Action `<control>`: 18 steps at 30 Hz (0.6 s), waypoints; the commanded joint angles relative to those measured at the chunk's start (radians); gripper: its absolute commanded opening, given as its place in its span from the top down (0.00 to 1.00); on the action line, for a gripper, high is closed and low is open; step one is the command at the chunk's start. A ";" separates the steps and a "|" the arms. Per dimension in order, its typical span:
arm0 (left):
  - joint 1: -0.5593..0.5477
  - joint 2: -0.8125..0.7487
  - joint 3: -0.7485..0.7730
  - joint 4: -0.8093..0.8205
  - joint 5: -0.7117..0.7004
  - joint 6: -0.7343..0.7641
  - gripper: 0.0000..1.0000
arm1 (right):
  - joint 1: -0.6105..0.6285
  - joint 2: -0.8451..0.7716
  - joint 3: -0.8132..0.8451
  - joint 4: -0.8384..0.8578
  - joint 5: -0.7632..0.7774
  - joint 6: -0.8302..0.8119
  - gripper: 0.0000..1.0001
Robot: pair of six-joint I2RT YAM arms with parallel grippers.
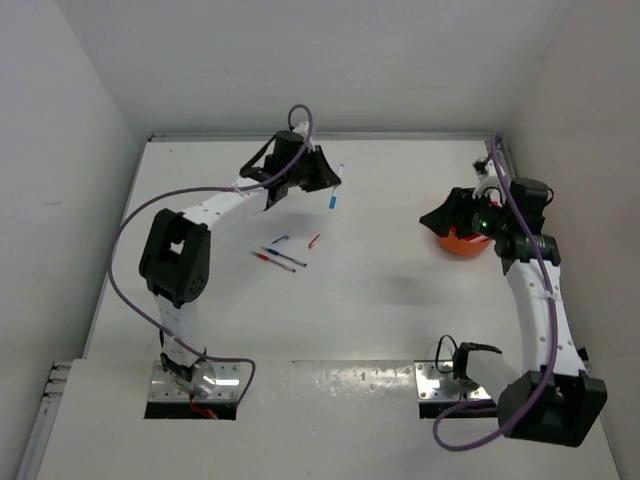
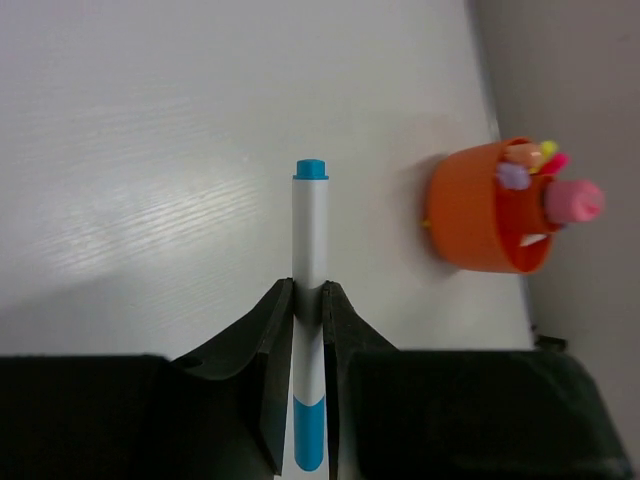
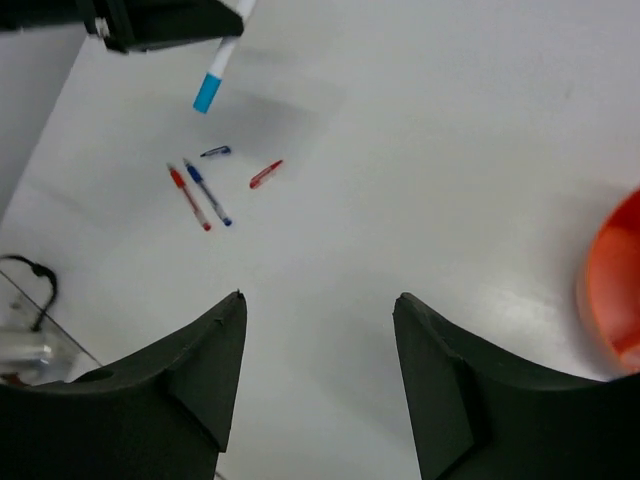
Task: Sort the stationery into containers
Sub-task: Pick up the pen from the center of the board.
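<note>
My left gripper (image 2: pixel 310 290) is shut on a white marker with blue ends (image 2: pixel 311 230), lifted above the table at the back middle (image 1: pixel 332 192). Two thin pens and two pen caps lie below it: a long red one (image 3: pixel 190 197), a long blue one (image 3: pixel 208 192), a blue cap (image 3: pixel 215 152) and a red cap (image 3: pixel 265 174). The orange bowl (image 2: pixel 470 215) at the right holds several markers and a pink-capped bottle (image 2: pixel 575 200). My right gripper (image 3: pixel 320 300) is open and empty, hovering at the bowl (image 1: pixel 463 243) and covering part of it.
White walls close in the table (image 1: pixel 400 300) at the back and both sides. The arm bases sit on metal plates (image 1: pixel 195 385) at the near edge, with purple cables looping from them.
</note>
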 commanded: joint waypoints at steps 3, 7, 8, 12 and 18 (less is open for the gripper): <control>0.009 -0.140 -0.069 0.026 0.280 -0.162 1.00 | 0.129 -0.139 0.003 0.118 -0.023 -0.451 0.39; -0.020 -0.194 -0.218 0.255 0.459 -0.299 1.00 | 0.268 -0.243 -0.147 0.219 -0.068 -0.903 0.37; -0.030 -0.206 -0.231 0.264 0.476 -0.306 1.00 | 0.287 -0.270 -0.190 0.270 -0.066 -0.964 0.37; -0.069 -0.235 -0.266 0.276 0.506 -0.301 1.00 | 0.386 -0.341 -0.359 0.455 -0.087 -1.191 0.38; -0.082 -0.219 -0.274 0.313 0.530 -0.365 1.00 | 0.533 -0.334 -0.458 0.531 -0.124 -1.366 0.45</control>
